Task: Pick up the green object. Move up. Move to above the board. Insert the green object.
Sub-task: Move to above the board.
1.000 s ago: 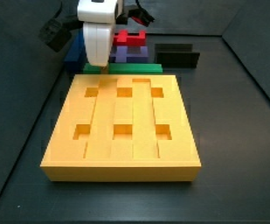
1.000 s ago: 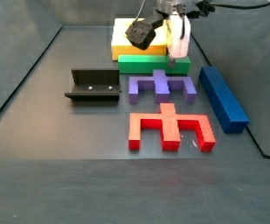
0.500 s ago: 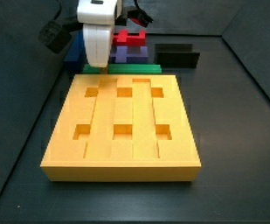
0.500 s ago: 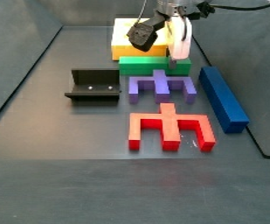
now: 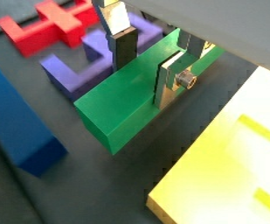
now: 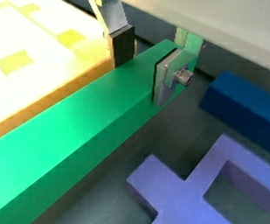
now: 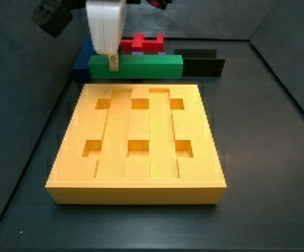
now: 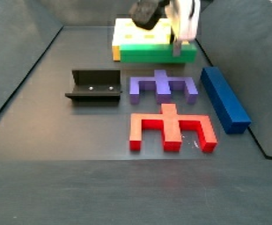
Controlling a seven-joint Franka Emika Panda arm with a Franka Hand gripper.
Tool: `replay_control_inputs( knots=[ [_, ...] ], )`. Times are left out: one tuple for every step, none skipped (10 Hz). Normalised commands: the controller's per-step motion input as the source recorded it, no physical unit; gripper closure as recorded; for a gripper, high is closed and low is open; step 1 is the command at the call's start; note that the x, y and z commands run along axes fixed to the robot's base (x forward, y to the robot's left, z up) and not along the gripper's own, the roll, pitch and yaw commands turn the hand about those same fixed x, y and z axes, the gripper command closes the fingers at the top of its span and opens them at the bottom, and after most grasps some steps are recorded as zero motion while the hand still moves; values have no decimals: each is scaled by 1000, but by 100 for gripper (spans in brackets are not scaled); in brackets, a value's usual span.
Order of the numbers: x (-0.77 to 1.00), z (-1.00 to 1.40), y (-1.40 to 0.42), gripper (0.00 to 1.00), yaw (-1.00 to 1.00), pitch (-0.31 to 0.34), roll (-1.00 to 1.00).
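The green object [image 7: 148, 67] is a long green bar hanging level above the floor, just past the far end of the board [image 7: 115, 128], a thick yellow slab with six square holes. My gripper [image 7: 111, 67] is shut on the bar near one end. In both wrist views the silver fingers [image 5: 172, 74] [image 6: 169, 74] press the bar's two long sides [image 5: 125, 109] [image 6: 67, 140], with the yellow board [image 5: 231, 157] [image 6: 32, 79] alongside. From the opposite side view the gripper [image 8: 185, 46] holds the bar [image 8: 150, 54] in front of the board [image 8: 128, 32].
On the floor lie a blue bar [image 8: 224, 97], a purple comb-shaped piece [image 8: 163, 85] and a red piece [image 8: 169, 126]. The dark fixture [image 8: 93, 84] stands to the left of them. Dark walls enclose the floor.
The gripper has risen with the green object in it; the bar has left the floor and sits higher in both side views. The other pieces stayed put.
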Motion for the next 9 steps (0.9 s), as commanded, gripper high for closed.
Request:
replay_control_inputs(
  knots=[
    [0,1400,0,100,0,0,0],
    [-13,1400,-5,100,9,21,-2],
    [-42,1400,-7,100,0,18,-52],
    [-17,1400,5,100,-5,10,-85],
    [16,1400,-1,100,-10,46,-70],
    [16,1400,6,100,-5,79,-56],
    [-6,887,11,100,-8,74,-60],
    [0,583,9,100,-6,58,-59],
    [40,191,8,100,-10,52,-51]
  ],
)
